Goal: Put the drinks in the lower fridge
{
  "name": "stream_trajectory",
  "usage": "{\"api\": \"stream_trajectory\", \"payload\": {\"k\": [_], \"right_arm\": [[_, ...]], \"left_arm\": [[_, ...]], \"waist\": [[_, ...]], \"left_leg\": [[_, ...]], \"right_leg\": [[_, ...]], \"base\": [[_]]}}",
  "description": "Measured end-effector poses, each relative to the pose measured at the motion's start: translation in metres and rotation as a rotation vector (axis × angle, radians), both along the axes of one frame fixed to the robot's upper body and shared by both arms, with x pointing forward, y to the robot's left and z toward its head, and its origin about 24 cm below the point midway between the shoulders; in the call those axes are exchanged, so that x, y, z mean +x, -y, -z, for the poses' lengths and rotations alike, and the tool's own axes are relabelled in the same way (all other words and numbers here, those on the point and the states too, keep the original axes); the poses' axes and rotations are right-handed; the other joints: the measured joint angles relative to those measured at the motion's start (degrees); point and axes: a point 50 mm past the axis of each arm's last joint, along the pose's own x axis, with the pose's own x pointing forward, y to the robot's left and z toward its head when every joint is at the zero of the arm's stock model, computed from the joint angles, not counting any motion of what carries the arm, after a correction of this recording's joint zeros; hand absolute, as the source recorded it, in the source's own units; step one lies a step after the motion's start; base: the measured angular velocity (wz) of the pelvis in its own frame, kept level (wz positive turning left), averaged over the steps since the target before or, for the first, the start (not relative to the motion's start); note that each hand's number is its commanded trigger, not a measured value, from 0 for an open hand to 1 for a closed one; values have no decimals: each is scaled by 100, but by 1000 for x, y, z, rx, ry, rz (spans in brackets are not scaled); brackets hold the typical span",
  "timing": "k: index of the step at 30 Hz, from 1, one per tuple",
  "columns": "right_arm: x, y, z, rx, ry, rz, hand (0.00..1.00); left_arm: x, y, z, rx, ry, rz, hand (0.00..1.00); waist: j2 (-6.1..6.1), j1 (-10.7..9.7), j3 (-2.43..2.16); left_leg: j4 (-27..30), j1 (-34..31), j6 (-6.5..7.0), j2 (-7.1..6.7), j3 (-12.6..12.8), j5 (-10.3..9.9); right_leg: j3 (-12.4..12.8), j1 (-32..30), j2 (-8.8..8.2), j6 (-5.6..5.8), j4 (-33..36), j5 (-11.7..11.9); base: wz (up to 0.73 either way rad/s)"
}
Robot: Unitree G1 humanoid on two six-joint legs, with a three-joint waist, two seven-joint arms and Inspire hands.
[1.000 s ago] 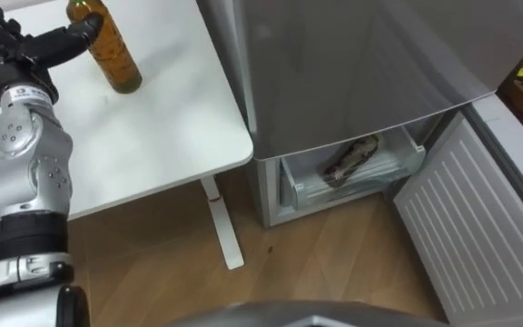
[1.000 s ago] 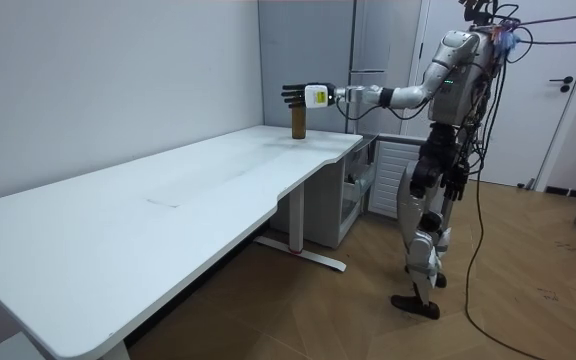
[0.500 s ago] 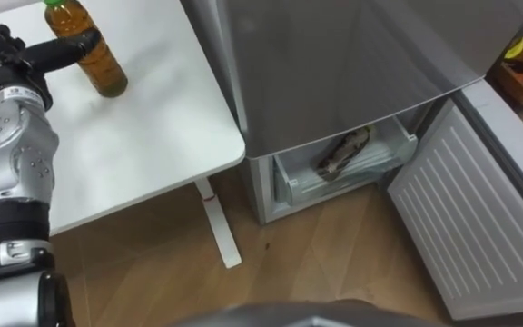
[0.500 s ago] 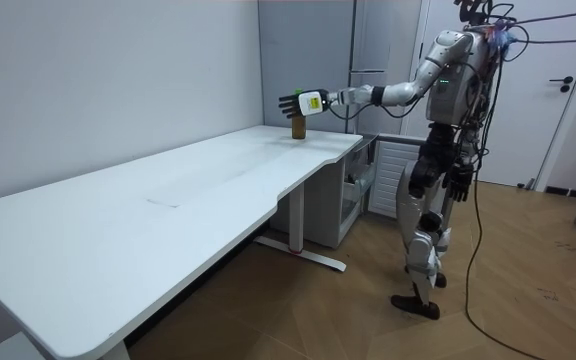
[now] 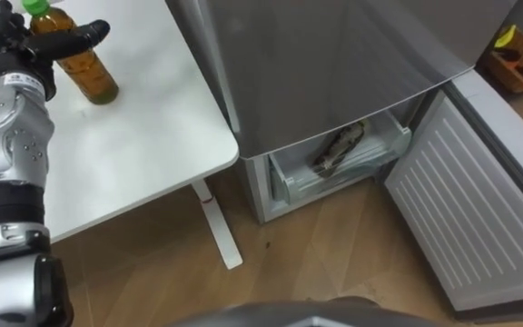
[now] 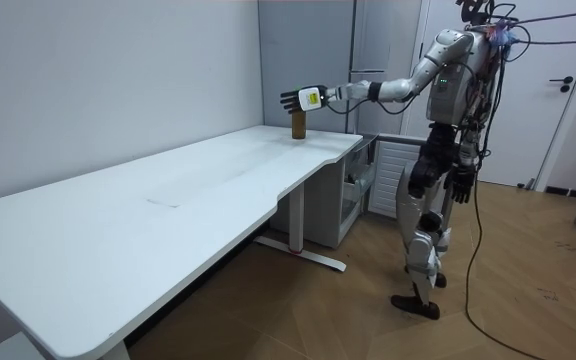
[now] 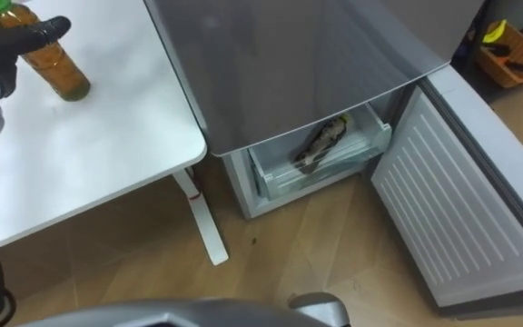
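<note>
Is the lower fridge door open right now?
Open: the lower fridge door stands swung wide, and the drawer inside shows.

Amber drink bottle (image 5: 87, 77), green cap, upright on white table (image 5: 139, 150), near fridge-side edge. Second bottle (image 5: 339, 148), dark, lying flat in lower fridge (image 5: 330, 179) drawer; door swung wide open.

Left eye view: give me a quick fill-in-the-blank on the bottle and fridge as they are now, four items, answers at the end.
1. The bottle standing upright on the white table has a ___ cap.
2. The hand at that bottle, thumb stretched across its front, is the robot's ___ one.
3. The lower fridge door stands ___.
4. In the fridge drawer a second bottle lies on its ___.

Missing words: green; left; open; side.
</note>
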Motion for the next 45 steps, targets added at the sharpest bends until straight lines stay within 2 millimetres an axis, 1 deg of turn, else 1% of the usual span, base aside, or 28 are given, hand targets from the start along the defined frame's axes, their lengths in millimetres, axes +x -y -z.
{"api": "stream_trajectory", "payload": {"k": [4, 11, 16, 18, 22, 24, 26, 30, 35, 39, 45], "right_arm": [[5, 1, 0, -1, 13, -4, 0], [10, 1, 0, 0, 31, -10, 0], [5, 1, 0, 1, 20, 1, 0], [3, 1, 0, 1, 14, 3, 0], [-6, 3, -1, -5, 2, 35, 0], [-8, 4, -2, -5, -6, 39, 0], [-8, 4, -2, -6, -10, 38, 0], [-8, 5, -2, -9, -9, 36, 0], [-9, 6, -3, -9, -13, 37, 0], [-11, 7, -3, -7, -21, 39, 0], [-13, 6, -3, 12, -30, 43, 0]], "left_arm": [[-1, -8, -5, 27, 2, -11, 0], [-2, -13, -9, 72, -7, -21, 0], [-3, -15, -9, 85, -18, -23, 0], [-3, -17, -9, 92, -29, -25, 0], [-4, -19, -10, 132, -45, -29, 0], [-5, -21, -9, 158, -59, -33, 0], [-6, -22, -7, 171, -74, -36, 0], [-8, -25, 0, 178, -115, -46, 0], [-11, -27, 11, 158, -167, -56, 0], [-11, -27, 11, 158, -170, -57, 0], [-6, -26, 7, 152, -170, -63, 0]], "waist": [[1, -7, 2], [1, 0, 6], [-49, -5, 39], [-71, -2, 43], [-101, 23, 34], [-101, 22, 29], [-99, 21, 12], [-96, 3, 1], [-114, 3, 8], [-149, -5, 11], [-159, -18, 12]], "left_leg": [[1, -5, 0, 0, -1, 0], [4, -17, 0, -1, -11, 1], [8, 15, 0, -3, -5, 3], [10, 19, 0, -3, 4, 3], [10, 22, 0, -4, 13, 3], [10, 21, 0, -4, 23, 3], [10, 23, 0, -4, 24, 3], [11, 31, 0, -4, 26, 3], [12, 32, 0, -4, 25, 4], [19, 20, 1, -6, -2, 4], [19, 8, 0, -6, 3, 4]], "right_leg": [[-2, -1, -1, 1, -9, -1], [-7, -9, -4, 2, -21, -2], [11, -8, -5, 3, -21, -3], [15, -13, -5, 3, -20, -3], [34, -55, -3, 4, -14, -5], [44, -64, -2, 4, -10, -5], [47, -64, -2, 4, -10, -5], [47, -53, -2, 4, -6, -5], [45, -49, -4, 4, 1, -5], [39, -54, -6, 5, -5, -5], [33, -56, -5, 5, -12, -5]], "base": [[0], [0], [0], [0], [0], [-2], [0], [0], [0], [0], [0]]}}
